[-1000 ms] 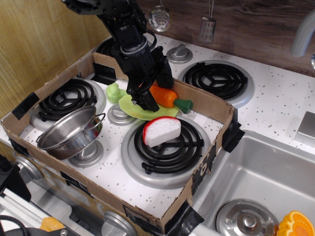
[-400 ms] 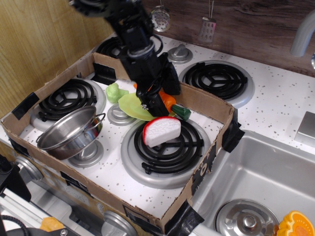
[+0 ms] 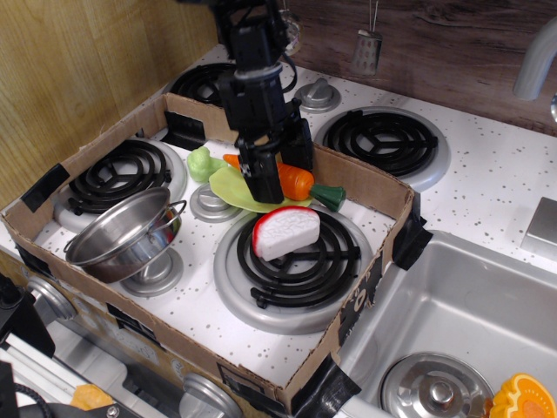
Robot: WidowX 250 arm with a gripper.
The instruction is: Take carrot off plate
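The orange carrot (image 3: 296, 181) with its dark green stub (image 3: 329, 195) lies across the right edge of the pale yellow-green plate (image 3: 228, 186), tip pointing left. My black gripper (image 3: 271, 167) comes down from above and straddles the carrot's middle. One finger (image 3: 259, 178) is in front of it and the other behind, closed against it. The carrot sits low over the plate; I cannot tell if it is lifted clear. The plate rests between the burners inside the cardboard tray (image 3: 365, 178).
A red-and-white toy slice (image 3: 284, 231) lies on the front burner just below the carrot. A small green toy vegetable (image 3: 202, 163) sits left of the plate. A steel pot (image 3: 126, 233) stands front left. The sink (image 3: 461, 305) is at right.
The arm has straightened up but the gripper has stayed in about the same place. The carrot has moved a little right, and its tip now shows left of the finger.
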